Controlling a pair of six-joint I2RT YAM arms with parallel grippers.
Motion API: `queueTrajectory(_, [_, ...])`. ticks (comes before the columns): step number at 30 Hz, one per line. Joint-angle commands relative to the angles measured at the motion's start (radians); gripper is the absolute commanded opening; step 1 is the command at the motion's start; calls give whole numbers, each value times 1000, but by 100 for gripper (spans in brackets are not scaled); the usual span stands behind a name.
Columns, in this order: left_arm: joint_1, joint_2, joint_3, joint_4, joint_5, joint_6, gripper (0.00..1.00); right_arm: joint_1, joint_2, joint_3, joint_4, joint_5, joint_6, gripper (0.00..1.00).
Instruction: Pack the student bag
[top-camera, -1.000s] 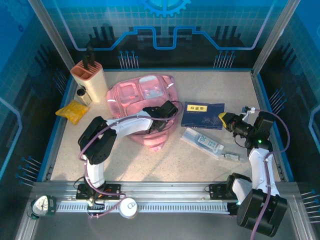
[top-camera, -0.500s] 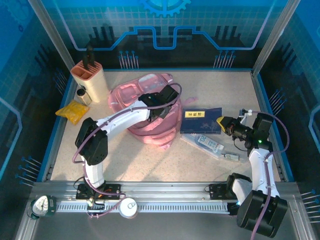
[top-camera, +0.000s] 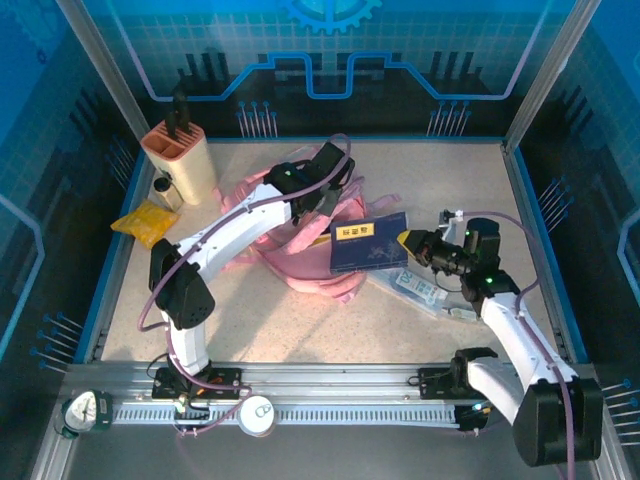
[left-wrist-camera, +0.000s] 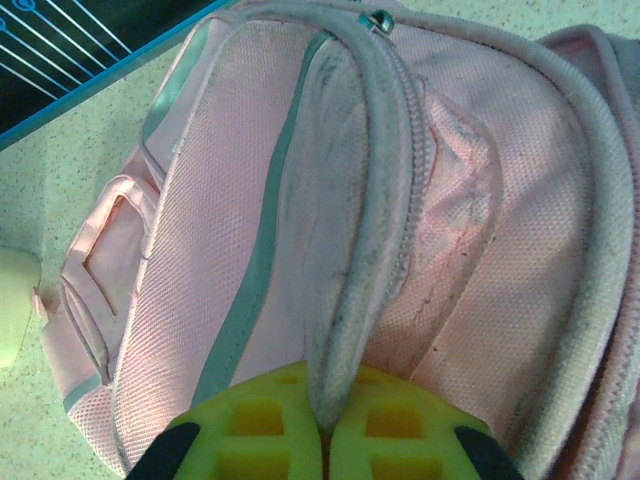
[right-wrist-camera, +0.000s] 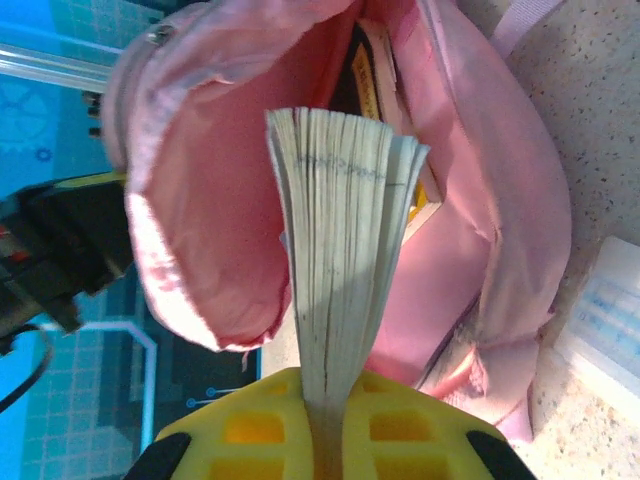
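- One speckled worktop (top-camera: 300, 330) lies under both end effectors, and everything else is carried on it.
- The student bag (top-camera: 290, 255), soft and pink, is the largest item. It is slumped on the worktop directly under the left end effector (left-wrist-camera: 322, 430) and just left of the right end effector (top-camera: 403, 240). In the right wrist view its mouth is seen gaping toward that end effector, with pink lining exposed.
- The left end effector is closed on the bag's zipped rim. In the left wrist view the grey-pink edge is pinched between the yellow fingers (left-wrist-camera: 250, 440), and the rim is lifted above the rest of the bag.
- A blue book (top-camera: 365, 243) is clamped by its right edge in the closed right end effector. Its far edge is pointed into the bag's mouth, and its fanned pages are seen running straight out from the fingers.
- A tan holder (top-camera: 185, 160) with a dark handle in it stands well to the left of the left end effector.
- A clear pouch (top-camera: 418, 285) lies flat just below the right end effector.
- A yellow packet (top-camera: 145, 222) lies well to the left of the left end effector, nearer the arm bases than the holder.
- A small bottle (top-camera: 164, 188) stands beside the holder.
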Motion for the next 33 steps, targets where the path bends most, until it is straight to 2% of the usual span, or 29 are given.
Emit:
queueTrajectory(1, [9, -39, 88, 26, 9, -71, 0, 90, 71, -26, 269, 231, 105, 0])
queueTrajectory(3, [12, -29, 115, 12, 25, -83, 0, 154, 143, -23, 378, 330, 122, 0])
queueTrajectory(9, [13, 6, 188, -46, 32, -118, 0, 265, 380, 26, 723, 478, 161, 0])
queueTrajectory(16, [16, 25, 223, -64, 54, -154, 0, 357, 620, 112, 928, 647, 156, 0])
queueTrajectory(19, [18, 27, 220, -56, 57, -162, 0, 395, 716, 168, 963, 681, 141, 6])
queueTrajectory(25, [26, 25, 220, -52, 69, -176, 0, 428, 799, 212, 875, 673, 98, 29])
queueTrajectory(27, [32, 22, 214, -49, 74, -178, 0, 431, 765, 208, 790, 650, 66, 36])
queueTrajectory(30, [37, 14, 201, -47, 78, -186, 0, 434, 673, 206, 573, 637, -19, 48])
queueTrajectory(33, [41, -1, 173, -31, 79, -194, 0, 434, 601, 195, 417, 611, -80, 54])
